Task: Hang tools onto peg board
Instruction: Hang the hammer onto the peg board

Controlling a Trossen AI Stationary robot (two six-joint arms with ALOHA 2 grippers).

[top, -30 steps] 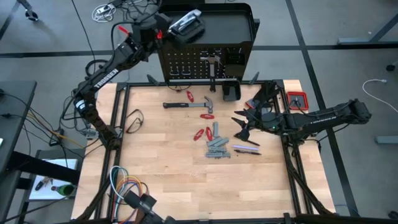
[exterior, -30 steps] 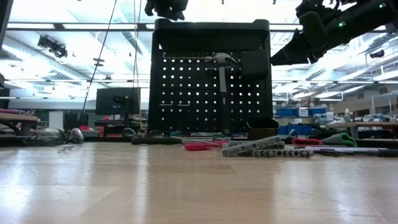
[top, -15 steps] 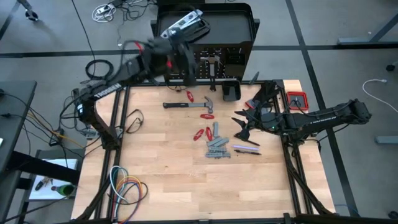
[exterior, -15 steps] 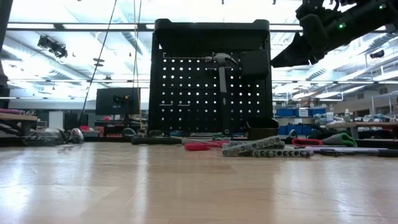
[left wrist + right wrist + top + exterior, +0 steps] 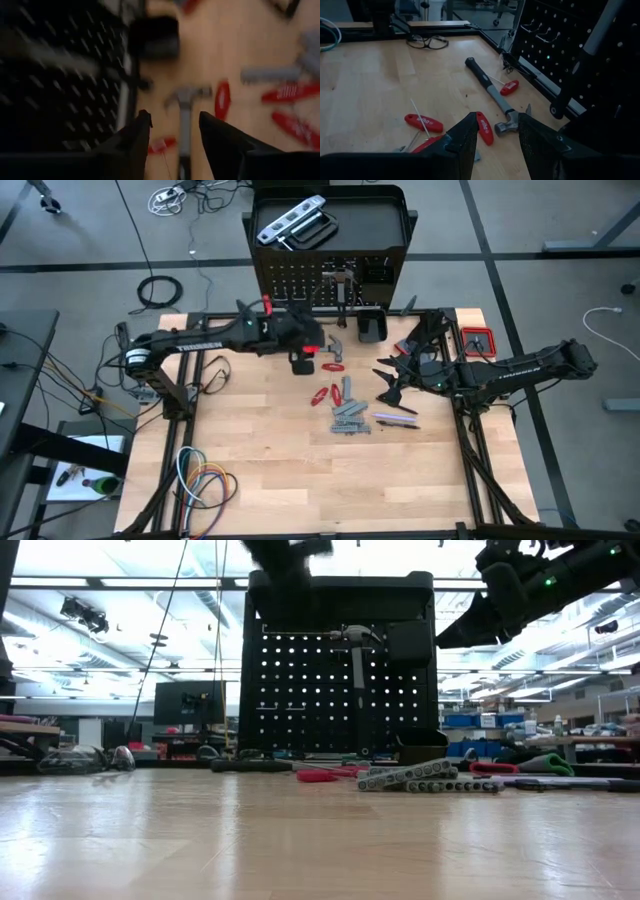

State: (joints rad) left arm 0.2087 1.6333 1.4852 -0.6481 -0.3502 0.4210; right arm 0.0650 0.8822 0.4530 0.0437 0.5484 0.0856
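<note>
Two tools poised above a worktop of scattered hand tools, neither holding anything.
High view: left tool [image 5: 303, 362] hovers over the hammer [image 5: 325, 348] before the peg board [image 5: 330, 280]; right tool [image 5: 388, 380] waits near the grey beams; a silver level [image 5: 290, 222] lies on the stand's top tray. Low view: another hammer [image 5: 357, 660] hangs on the board. Left wrist view: fingers [image 5: 137, 135] parted, empty. Right wrist view: fingers [image 5: 465, 137] parted, empty, above red-handled screwdrivers [image 5: 422, 121].
</note>
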